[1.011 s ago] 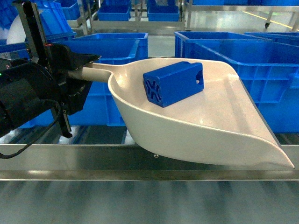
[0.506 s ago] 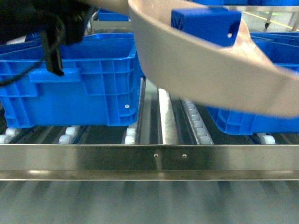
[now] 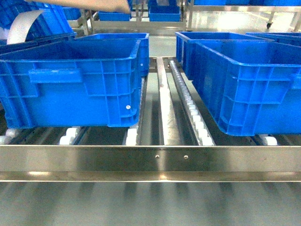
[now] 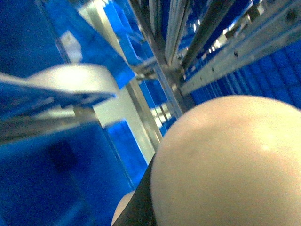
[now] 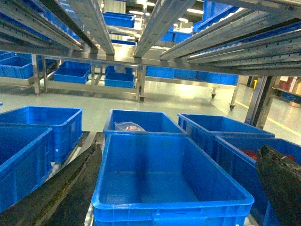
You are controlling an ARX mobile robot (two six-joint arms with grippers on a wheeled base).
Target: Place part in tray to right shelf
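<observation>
Head view catches only the tray's [image 3: 89,4] beige edge at the top, part unseen, either gripper's grip impossible to tell, so tilting could spill the block unnoticed.

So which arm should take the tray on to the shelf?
Left. The tray fills its wrist view close up, while the right arm's fingers are spread and empty over a blue crate.

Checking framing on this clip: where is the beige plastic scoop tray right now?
In the head view only a sliver of the beige plastic scoop tray shows at the top left edge, above the left blue plastic crate; its rounded underside fills the left wrist view's lower right.
</observation>
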